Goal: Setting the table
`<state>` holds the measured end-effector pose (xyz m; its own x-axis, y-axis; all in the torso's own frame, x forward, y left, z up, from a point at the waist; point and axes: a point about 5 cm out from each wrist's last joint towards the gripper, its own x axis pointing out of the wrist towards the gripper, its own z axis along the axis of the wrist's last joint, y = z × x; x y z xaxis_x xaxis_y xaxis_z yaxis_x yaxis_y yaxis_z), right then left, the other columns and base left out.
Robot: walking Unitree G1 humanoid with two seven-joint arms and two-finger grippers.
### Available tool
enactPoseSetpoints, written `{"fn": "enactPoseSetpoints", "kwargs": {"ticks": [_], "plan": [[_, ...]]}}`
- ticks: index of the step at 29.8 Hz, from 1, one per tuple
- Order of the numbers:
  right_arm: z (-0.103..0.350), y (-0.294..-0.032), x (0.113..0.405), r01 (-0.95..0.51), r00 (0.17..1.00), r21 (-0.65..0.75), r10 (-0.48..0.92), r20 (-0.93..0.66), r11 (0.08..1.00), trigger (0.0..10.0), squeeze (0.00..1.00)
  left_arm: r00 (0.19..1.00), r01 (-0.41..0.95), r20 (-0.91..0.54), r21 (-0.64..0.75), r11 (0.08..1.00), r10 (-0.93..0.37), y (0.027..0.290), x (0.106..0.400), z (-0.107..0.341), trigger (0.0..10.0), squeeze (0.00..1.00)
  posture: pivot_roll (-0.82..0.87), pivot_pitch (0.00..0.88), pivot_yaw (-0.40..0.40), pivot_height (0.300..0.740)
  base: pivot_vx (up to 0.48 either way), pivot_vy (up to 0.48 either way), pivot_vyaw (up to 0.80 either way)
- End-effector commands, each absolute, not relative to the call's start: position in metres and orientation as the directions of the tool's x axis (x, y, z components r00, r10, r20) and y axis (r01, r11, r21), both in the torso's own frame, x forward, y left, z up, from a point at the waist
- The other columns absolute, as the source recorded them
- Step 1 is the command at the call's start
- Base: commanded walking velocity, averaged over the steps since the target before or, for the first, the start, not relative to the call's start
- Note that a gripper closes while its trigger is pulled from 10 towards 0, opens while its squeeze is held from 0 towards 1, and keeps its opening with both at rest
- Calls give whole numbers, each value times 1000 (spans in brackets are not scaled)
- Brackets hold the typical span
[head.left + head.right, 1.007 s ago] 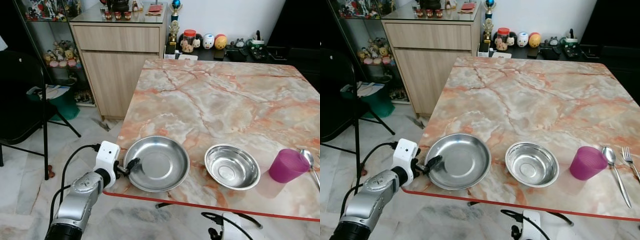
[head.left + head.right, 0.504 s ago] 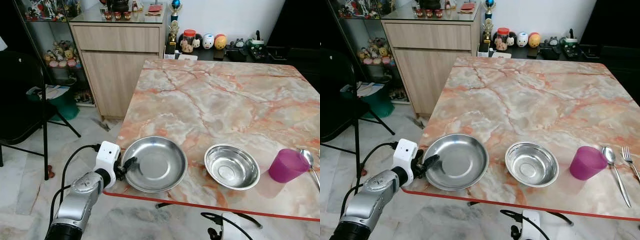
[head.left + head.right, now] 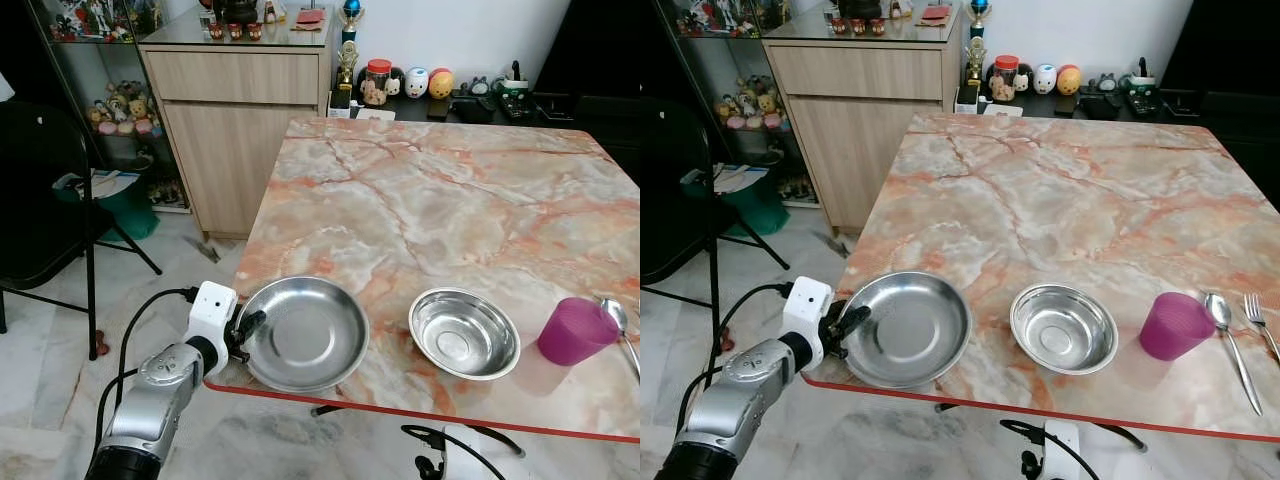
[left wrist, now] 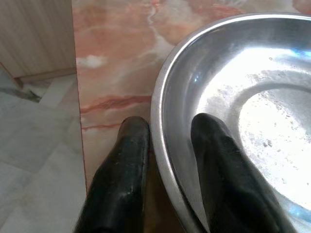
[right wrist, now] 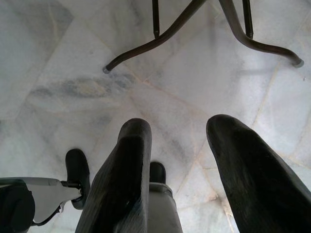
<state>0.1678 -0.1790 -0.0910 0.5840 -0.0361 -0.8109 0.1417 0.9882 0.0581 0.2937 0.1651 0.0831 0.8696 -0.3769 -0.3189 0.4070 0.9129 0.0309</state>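
A wide steel plate (image 3: pixel 305 334) lies at the near left corner of the marble table (image 3: pixel 440 190), its edge reaching the table's front rim. My left gripper (image 3: pixel 243 329) is open astride the plate's left rim (image 4: pixel 163 141), one finger inside the dish and one under its lip. To its right sit a smaller steel bowl (image 3: pixel 464 333), a purple cup (image 3: pixel 576 331) and a spoon (image 3: pixel 1224 330) with a fork (image 3: pixel 1260 318). My right gripper (image 5: pixel 177 160) hangs open over the floor, holding nothing.
A wooden cabinet (image 3: pixel 235 120) stands beyond the table's far left corner. A black folding chair (image 3: pixel 50 200) is on the left over the tiled floor. Small ornaments (image 3: pixel 410 82) line the wall behind the table. Chair legs (image 5: pixel 194 29) lie under the table.
The left gripper has dragged the steel plate leftward and toward the table's front edge. The bowl, cup and cutlery have stayed put.
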Motion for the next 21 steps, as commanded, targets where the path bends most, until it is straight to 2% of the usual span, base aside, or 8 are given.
{"fn": "enactPoseSetpoints", "kwargs": {"ticks": [1, 16, 20, 21], "plan": [[-91, -179, 168, 139, 579, 56, -36, -814, 989, 10000, 0, 866, 434, -310, 74, 898, -392, 163, 296, 90, 0, 0, 67, 0, -28, 740, 0, 0, 0], [-91, -179, 168, 138, 579, 56, -35, -815, 989, 10000, 0, 858, 456, -306, 83, 886, -413, 158, 296, 92, 0, 0, 67, 0, -28, 740, 0, 0, 0], [-91, -179, 167, 138, 578, 55, -35, -815, 989, 10000, 0, 926, 314, -233, 33, 949, -298, 169, 301, 91, 0, 0, 66, 0, -32, 740, 0, 0, 0], [-91, -179, 167, 138, 578, 55, -35, -815, 989, 10000, 0, 926, 314, -233, 33, 949, -298, 169, 301, 91, 0, 0, 66, 0, -32, 740, 0, 0, 0]]}}
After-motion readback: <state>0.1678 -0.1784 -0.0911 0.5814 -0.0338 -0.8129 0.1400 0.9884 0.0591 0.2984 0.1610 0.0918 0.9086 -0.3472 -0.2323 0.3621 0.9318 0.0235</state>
